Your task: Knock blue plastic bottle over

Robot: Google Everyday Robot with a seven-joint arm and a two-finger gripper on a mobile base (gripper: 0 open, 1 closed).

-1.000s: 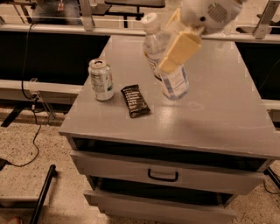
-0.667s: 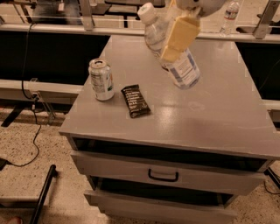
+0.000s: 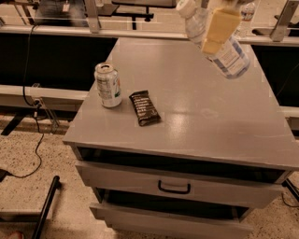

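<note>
The blue plastic bottle (image 3: 231,57) is clear and bluish with a white cap and a white-and-blue label. It hangs tilted in the air above the back right of the grey cabinet top (image 3: 205,116), cap up to the left and base down to the right. My gripper (image 3: 216,33) reaches in from the top edge and is shut on the bottle's middle. One yellowish finger (image 3: 218,29) lies across the front of the bottle; the other is hidden behind it.
A silver-green drink can (image 3: 108,85) stands upright at the left of the cabinet top. A dark snack bar wrapper (image 3: 145,108) lies flat beside it. A drawer with a black handle (image 3: 174,188) is below. A small clear bottle (image 3: 246,13) stands far behind.
The bottle was already held tilted above the cabinet top inside my gripper. It has since been tipped further to the left, moved to the right and lifted higher, and now hangs tilted above the surface.
</note>
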